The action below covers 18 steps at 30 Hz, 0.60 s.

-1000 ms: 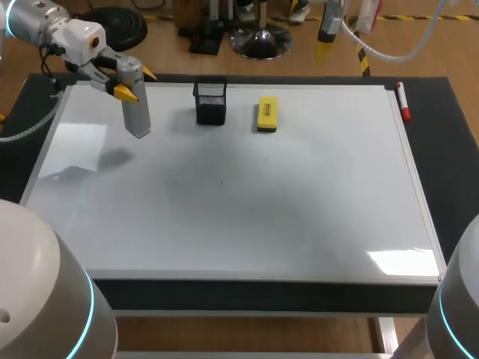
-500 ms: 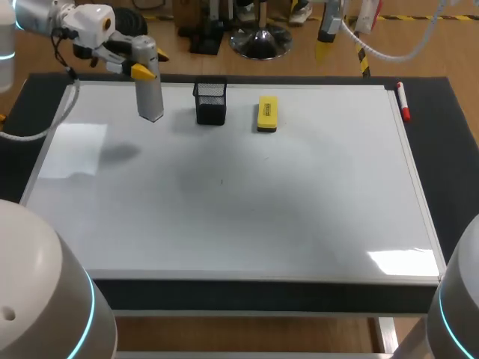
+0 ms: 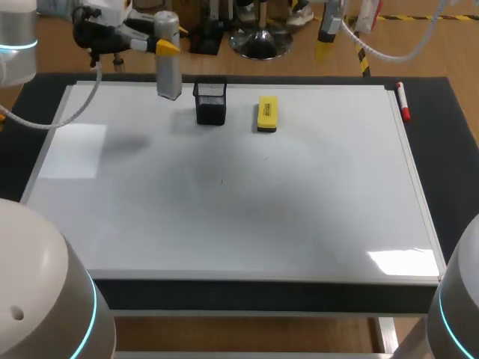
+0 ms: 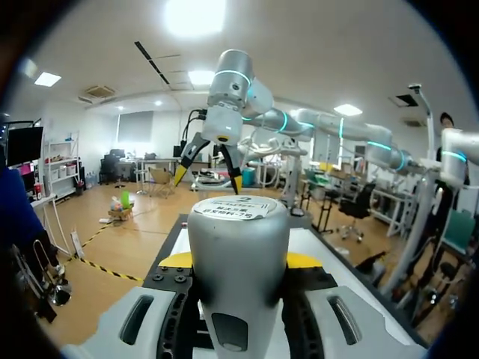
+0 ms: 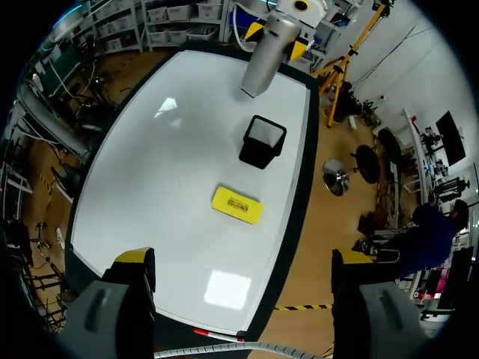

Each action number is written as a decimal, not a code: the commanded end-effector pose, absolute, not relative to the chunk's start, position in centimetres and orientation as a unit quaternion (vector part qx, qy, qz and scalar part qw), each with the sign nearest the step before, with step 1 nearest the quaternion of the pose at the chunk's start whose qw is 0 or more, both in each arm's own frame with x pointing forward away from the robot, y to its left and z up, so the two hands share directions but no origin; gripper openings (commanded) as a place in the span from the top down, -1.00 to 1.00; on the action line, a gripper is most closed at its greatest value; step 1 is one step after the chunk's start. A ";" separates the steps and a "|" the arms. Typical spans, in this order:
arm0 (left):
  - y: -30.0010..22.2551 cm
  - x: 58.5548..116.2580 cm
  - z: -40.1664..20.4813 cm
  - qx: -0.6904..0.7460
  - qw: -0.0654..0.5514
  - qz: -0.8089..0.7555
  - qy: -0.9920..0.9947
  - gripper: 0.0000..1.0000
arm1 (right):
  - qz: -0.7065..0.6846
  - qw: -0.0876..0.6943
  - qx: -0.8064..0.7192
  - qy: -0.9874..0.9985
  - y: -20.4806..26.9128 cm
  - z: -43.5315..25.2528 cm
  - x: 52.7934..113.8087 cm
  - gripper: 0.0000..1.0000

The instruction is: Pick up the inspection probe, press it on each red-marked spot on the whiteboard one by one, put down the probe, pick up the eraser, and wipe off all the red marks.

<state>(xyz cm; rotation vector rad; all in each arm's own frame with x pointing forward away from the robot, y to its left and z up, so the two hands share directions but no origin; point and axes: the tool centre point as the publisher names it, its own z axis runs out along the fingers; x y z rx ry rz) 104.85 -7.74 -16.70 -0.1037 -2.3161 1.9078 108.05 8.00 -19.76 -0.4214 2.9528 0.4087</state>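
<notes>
Clamping the probe [image 3: 169, 73] (upright, near basket [image 3: 211, 103]), left gripper [image 3: 166, 36], right gripper [image 5: 243, 262] wide, empty.

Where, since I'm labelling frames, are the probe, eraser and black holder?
probe [image 3: 170, 75], head view, middle of its grey body.
eraser [image 3: 267, 113], head view, its yellow top.
black holder [image 3: 212, 112], head view, its mesh front wall.

Silver-grey probe [image 3: 169, 56], black mesh cup [image 3: 211, 102], yellow eraser [image 3: 267, 114], red-and-white marker [image 3: 403, 101], white whiteboard [image 3: 262, 202].

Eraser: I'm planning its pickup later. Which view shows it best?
Right wrist view: the eraser shows whole, from above. Head view also shows it, beside the mesh cup. Left wrist view: hidden behind the probe.
</notes>
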 end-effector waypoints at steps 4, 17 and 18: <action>-9.7 106.6 -15.8 -0.019 0.043 0.642 -0.765 1.00 | 0.134 0.065 -0.140 0.979 7.9 -19.7 108.0 -1.00; -12.6 108.6 -16.3 0.005 0.033 0.669 -0.742 1.00 | 0.134 0.065 -0.140 0.979 7.9 -19.7 108.0 -1.00; -12.8 108.7 -16.3 0.005 0.033 0.670 -0.742 1.00 | 0.134 0.065 -0.140 0.979 7.9 -19.7 108.0 -1.00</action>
